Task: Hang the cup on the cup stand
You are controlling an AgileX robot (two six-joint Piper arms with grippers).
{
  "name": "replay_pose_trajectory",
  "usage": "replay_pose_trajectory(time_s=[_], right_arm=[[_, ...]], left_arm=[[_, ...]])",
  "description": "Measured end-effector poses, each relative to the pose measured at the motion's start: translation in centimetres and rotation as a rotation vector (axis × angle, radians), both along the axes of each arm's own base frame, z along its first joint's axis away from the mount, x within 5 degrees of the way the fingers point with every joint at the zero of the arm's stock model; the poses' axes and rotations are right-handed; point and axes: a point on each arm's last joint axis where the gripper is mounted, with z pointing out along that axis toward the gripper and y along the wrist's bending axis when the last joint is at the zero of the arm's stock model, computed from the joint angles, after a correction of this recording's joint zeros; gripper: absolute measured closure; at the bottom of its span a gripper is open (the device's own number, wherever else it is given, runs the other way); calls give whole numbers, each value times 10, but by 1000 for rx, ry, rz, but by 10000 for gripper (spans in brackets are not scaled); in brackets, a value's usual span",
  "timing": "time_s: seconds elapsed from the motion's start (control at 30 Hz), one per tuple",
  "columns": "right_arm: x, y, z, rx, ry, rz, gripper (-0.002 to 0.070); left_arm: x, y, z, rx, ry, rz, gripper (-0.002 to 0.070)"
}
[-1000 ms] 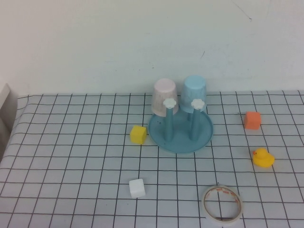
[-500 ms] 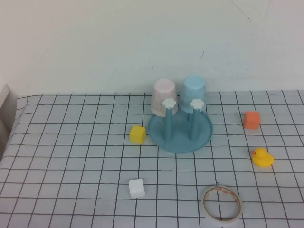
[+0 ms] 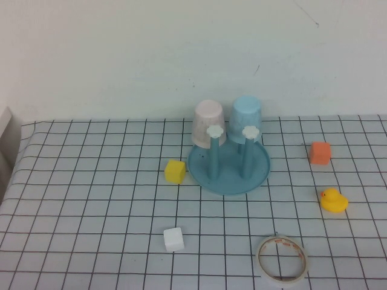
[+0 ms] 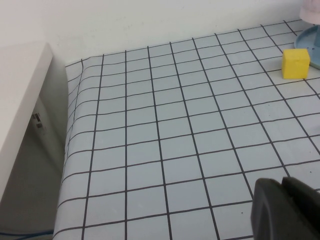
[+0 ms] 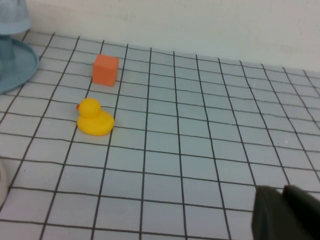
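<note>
Nothing shifted on the tabletop (image 3: pixel 91 199) since a second ago. Light blue cup (image 3: pixel 247 118) inverted on cup stand (image 3: pixel 228 172), pink cup (image 3: pixel 209 121) at its 9 o'clock. Looks finished. Left claw (image 4: pixel 285 210) and right claw (image 5: pixel 285 214) pinched closed, empty, withdrawn at 6 o'clock.

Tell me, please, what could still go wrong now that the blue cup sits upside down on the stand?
1. The cup sits upside down on a back peg of the cup stand right beside the pink cup; a knock to either might shake both.
2. The yellow block lies close to the stand's rim, so a nudge could shift the base.
3. The left gripper and right gripper, both shut, are well above the table; the duck lies ahead of the right one.
</note>
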Motion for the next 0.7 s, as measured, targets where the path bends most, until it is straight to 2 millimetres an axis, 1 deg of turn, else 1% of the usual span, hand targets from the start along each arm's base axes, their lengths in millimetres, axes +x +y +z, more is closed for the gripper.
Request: replay_pose_trajectory(time_s=[0.13, 0.7], right_arm=[[0, 0, 0, 32, -2, -11, 646], [0, 0, 0, 41, 0, -14, 647]], left_arm=[[0, 0, 0, 0, 0, 0, 676], [0, 0, 0, 0, 0, 0, 676]])
